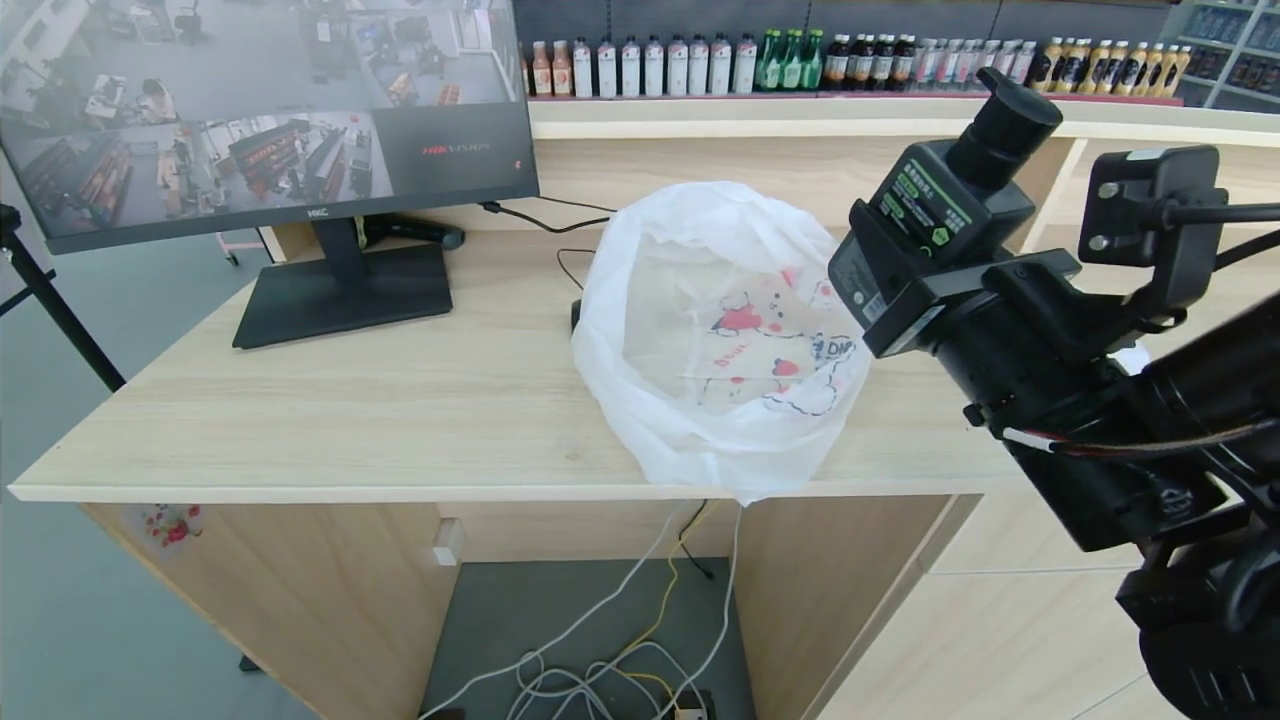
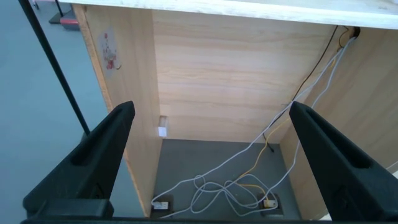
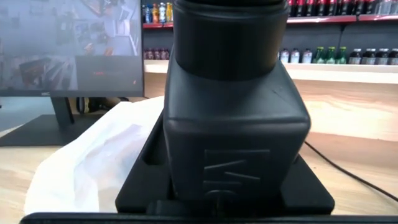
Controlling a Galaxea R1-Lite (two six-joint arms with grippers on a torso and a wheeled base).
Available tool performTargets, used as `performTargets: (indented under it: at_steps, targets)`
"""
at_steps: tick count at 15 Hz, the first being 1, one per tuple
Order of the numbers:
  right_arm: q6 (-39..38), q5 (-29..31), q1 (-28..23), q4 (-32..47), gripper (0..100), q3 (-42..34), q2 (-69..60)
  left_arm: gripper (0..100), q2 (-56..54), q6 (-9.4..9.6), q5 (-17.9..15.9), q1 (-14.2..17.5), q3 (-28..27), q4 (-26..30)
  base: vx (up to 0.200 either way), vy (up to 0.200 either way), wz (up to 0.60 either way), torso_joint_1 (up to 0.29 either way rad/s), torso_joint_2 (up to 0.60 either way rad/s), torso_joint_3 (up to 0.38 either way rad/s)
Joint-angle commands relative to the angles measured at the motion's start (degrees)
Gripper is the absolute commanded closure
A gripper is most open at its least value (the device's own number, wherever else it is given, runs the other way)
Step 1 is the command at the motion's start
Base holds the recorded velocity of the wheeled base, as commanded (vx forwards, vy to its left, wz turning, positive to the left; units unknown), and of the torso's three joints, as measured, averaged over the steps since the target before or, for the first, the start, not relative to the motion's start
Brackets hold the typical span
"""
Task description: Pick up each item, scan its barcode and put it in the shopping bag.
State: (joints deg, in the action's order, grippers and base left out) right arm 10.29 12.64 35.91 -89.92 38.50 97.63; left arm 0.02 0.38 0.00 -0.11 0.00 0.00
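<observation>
Beside shopping bag (image 1: 710, 340), black bottle (image 1: 935, 225)

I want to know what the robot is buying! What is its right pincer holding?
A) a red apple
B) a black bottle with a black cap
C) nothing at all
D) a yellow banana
B: the right pincer is shut on a square black bottle with a round black cap, held up next to the white shopping bag.

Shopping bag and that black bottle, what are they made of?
The shopping bag looks like thin, translucent white plastic film: it crinkles and its cartoon print shows through. The black bottle seems hard matte plastic, with moulded raised letters, probably.
</observation>
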Motion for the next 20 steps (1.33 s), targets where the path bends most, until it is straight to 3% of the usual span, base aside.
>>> performTargets:
  at_steps: [1,3,5,11,14,20]
  targets:
    - [0.08,0.19,1.26,0.36,100,0.17,-0.16,0,-0.02,-0.03,0.00,0.02,0.00,0.00,0.000,0.000,0.00,0.000,0.00,0.000]
    - [0.17,1.95,2.76,5.81,100,3.16,-0.34,0,-0.02,0.06,0.00,0.02,0.00,0.00,0.000,0.000,0.00,0.000,0.00,0.000]
    - [1.14,6.34,5.13,14.77,100,12.30,-0.08,0,-0.02,0.06,0.00,0.02,0.00,0.00,0.000,0.000,0.00,0.000,0.00,0.000]
    - [2.89,7.49,5.48,34.20,100,29.09,2.12,0,-0.02,-0.03,0.00,0.02,0.00,0.00,0.000,0.000,0.00,0.000,0.00,0.000]
    - [2.72,7.49,5.48,34.99,100,35.07,6.52,0,-0.02,-0.03,0.00,0.02,0.00,0.00,0.000,0.000,0.00,0.000,0.00,0.000]
    - [-1.06,7.49,4.96,35.95,100,39.02,13.90,0,-0.02,-0.03,0.00,0.02,0.00,0.00,0.000,0.000,0.00,0.000,0.00,0.000]
